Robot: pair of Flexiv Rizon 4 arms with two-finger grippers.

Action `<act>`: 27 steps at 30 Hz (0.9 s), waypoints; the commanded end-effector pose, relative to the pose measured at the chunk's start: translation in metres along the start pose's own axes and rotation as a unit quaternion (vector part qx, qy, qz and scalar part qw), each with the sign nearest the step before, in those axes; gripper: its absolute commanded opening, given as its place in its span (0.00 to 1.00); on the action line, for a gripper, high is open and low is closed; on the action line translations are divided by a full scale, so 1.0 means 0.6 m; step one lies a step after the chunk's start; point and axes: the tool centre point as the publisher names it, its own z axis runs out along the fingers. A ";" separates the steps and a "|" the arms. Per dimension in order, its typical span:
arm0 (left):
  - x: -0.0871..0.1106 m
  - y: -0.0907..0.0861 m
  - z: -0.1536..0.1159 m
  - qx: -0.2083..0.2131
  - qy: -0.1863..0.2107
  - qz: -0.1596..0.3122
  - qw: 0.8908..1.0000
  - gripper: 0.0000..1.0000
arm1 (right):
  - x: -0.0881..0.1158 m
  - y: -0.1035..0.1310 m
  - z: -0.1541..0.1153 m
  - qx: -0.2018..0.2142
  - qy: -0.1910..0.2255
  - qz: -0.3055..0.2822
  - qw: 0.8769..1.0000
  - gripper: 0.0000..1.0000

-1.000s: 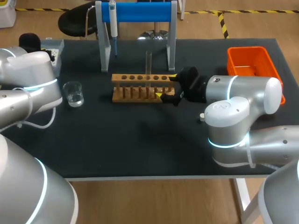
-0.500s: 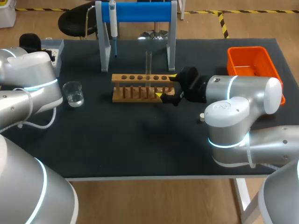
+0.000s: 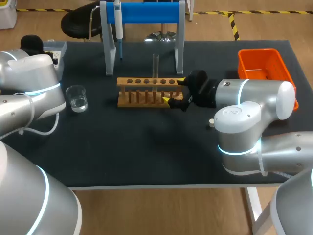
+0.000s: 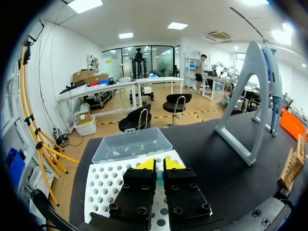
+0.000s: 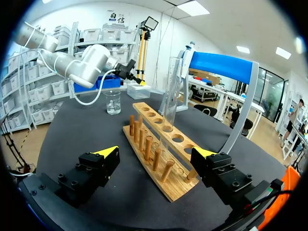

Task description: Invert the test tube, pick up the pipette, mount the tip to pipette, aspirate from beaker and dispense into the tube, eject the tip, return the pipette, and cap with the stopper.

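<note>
Straddling the rack's end with fingers wide apart

The right gripper (image 3: 174, 90) is released, one yellow tip on each side of the wooden rack (image 3: 146, 93), touching neither side. The test tube (image 3: 155, 66) stands upright in a rack hole, and the beaker (image 3: 77, 98) sits well apart from it. Behind, the pipette (image 3: 118, 24) hangs on the blue stand (image 3: 146, 12). The left gripper (image 4: 155, 163) is clenched on something small, over the tip box (image 4: 108, 185).
</note>
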 end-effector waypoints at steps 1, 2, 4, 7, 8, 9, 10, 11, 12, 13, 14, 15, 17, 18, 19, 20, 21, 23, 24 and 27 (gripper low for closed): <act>0.000 0.002 0.001 0.008 -0.001 0.002 1.000 0.00 | 0.000 0.001 -0.001 0.002 0.001 0.000 1.000 1.00; 0.001 0.001 0.001 0.009 -0.001 0.002 1.000 0.00 | 0.000 0.001 -0.001 0.002 0.001 0.000 1.000 1.00; 0.002 0.000 0.001 0.009 0.000 0.003 1.000 0.00 | 0.000 0.001 -0.001 0.002 0.001 0.000 1.000 1.00; 0.002 -0.002 0.001 0.011 0.001 0.004 1.000 0.00 | 0.000 0.001 -0.001 0.002 0.001 0.000 1.000 1.00; 0.003 -0.002 0.000 0.011 0.001 0.005 1.000 0.00 | 0.000 0.001 -0.001 0.002 0.001 0.000 1.000 1.00; 0.003 -0.003 0.000 0.011 0.000 0.005 1.000 0.00 | 0.000 0.001 -0.001 0.002 0.001 0.000 1.000 1.00; 0.003 -0.003 0.000 0.012 0.000 0.006 1.000 0.00 | 0.000 0.001 -0.001 0.002 0.001 0.000 1.000 1.00; 0.003 -0.003 0.000 0.012 0.000 0.006 1.000 0.00 | 0.000 0.001 -0.001 0.002 0.001 0.000 1.000 1.00; 0.004 -0.004 0.000 0.012 0.000 0.006 1.000 0.00 | 0.000 0.001 -0.001 0.002 0.001 0.000 1.000 1.00; 0.004 -0.004 -0.001 0.013 0.000 0.007 1.000 0.00 | 0.000 0.001 -0.001 0.002 0.001 0.000 1.000 1.00; 0.005 -0.005 -0.001 0.013 0.000 0.007 1.000 0.00 | 0.000 0.001 -0.001 0.002 0.001 0.000 1.000 1.00; 0.005 -0.005 -0.001 0.014 0.000 0.008 1.000 0.00 | 0.000 0.001 -0.001 0.002 0.001 0.000 1.000 1.00; 0.006 -0.006 -0.001 0.014 -0.001 0.008 1.000 0.00 | 0.000 0.001 -0.001 0.002 0.001 0.000 1.000 1.00; 0.006 -0.007 -0.001 0.015 -0.001 0.009 1.000 0.00 | 0.000 0.001 -0.001 0.002 0.001 0.000 1.000 1.00; 0.006 -0.008 -0.001 0.015 -0.001 0.009 1.000 0.00 | 0.000 0.001 -0.001 0.002 0.001 0.000 1.000 1.00; 0.006 -0.008 -0.001 0.015 -0.002 0.010 1.000 0.00 | 0.000 0.001 -0.001 0.002 0.001 0.000 1.000 1.00; 0.006 -0.009 -0.002 0.015 -0.002 0.010 1.000 0.00 | 0.000 0.001 -0.001 0.002 0.001 0.000 1.000 1.00; 0.007 -0.010 -0.002 0.015 -0.003 0.011 1.000 0.00 | 0.000 0.001 -0.001 0.002 0.001 0.000 1.000 1.00; 0.007 -0.010 -0.002 0.015 -0.003 0.012 1.000 0.00 | 0.000 0.001 -0.001 0.002 0.001 0.000 1.000 1.00; 0.008 -0.011 -0.003 0.015 -0.004 0.013 1.000 0.00 | 0.000 0.001 -0.001 0.002 0.001 0.000 1.000 1.00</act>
